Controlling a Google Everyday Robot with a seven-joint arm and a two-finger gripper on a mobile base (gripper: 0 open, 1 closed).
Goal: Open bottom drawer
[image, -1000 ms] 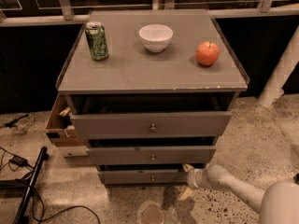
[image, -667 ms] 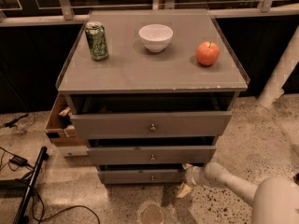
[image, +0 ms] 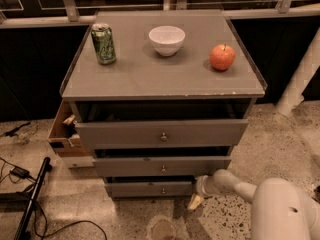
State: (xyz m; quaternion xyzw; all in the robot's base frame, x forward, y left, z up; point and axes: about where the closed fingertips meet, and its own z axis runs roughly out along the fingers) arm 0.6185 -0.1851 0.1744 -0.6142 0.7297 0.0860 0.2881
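The bottom drawer [image: 149,188] is the lowest and narrowest grey front of the cabinet, with a small round metal knob [image: 163,190]. It sticks out only slightly, less than the two drawers above it. My gripper [image: 196,198] is low at the drawer's right end, close to the floor, on a white arm coming in from the lower right. One pale fingertip [image: 194,202] points down toward the floor beside the drawer's right corner.
On the cabinet top stand a green can [image: 103,44], a white bowl [image: 166,39] and a red apple [image: 222,57]. A cardboard box [image: 64,132] sits at the cabinet's left side. Cables and a black pole [image: 31,199] lie on the floor at left. A white post [image: 300,79] stands at right.
The arm and gripper have shifted slightly left toward the bottom drawer's right end. The drawers look unchanged.
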